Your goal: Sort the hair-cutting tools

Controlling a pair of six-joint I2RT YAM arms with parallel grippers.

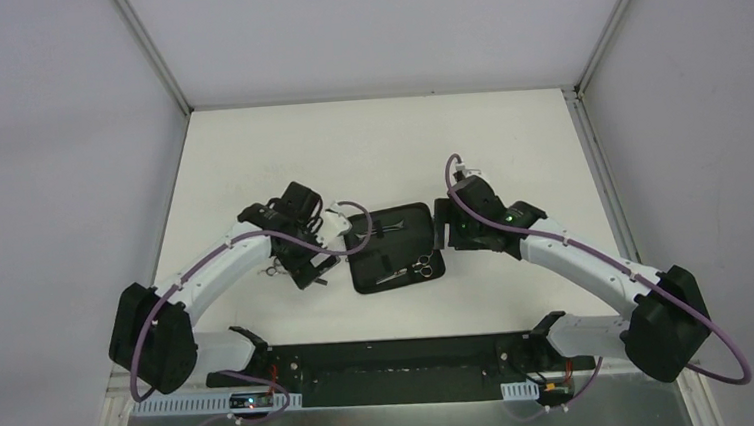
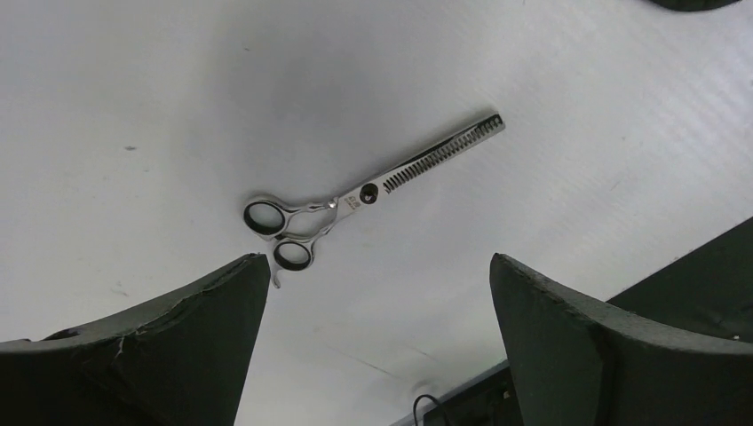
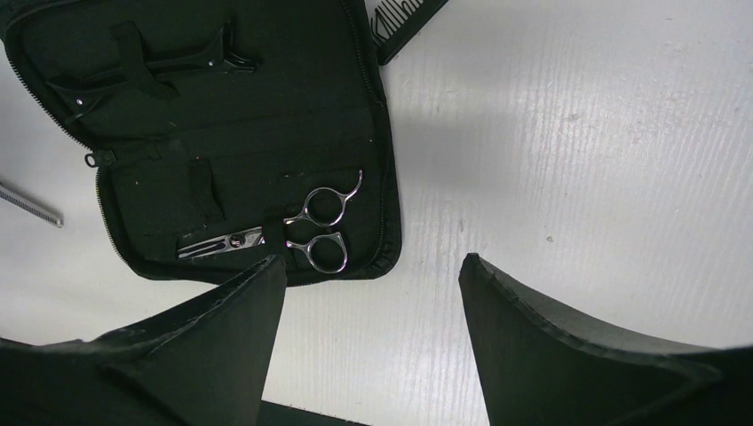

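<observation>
Silver thinning scissors (image 2: 373, 186) with a toothed blade lie flat on the white table, apart from the case; in the top view they (image 1: 272, 270) peek out beside my left arm. My left gripper (image 2: 380, 266) hovers just short of their ring handles, open and holding nothing. A second pair of silver ring-handled scissors (image 3: 293, 232) sits under a strap in the open black zip case (image 3: 266, 133), and a dark clip (image 3: 160, 71) is tucked in its upper part. My right gripper (image 3: 373, 262) stands open over bare table just right of the case. A black comb (image 3: 408, 18) lies past the case's corner.
The open case (image 1: 395, 247) lies mid-table between both grippers, my left gripper (image 1: 308, 263) at its left edge and my right gripper (image 1: 444, 230) at its right edge. White walls enclose the table, and a black rail (image 1: 394, 367) runs along the near edge.
</observation>
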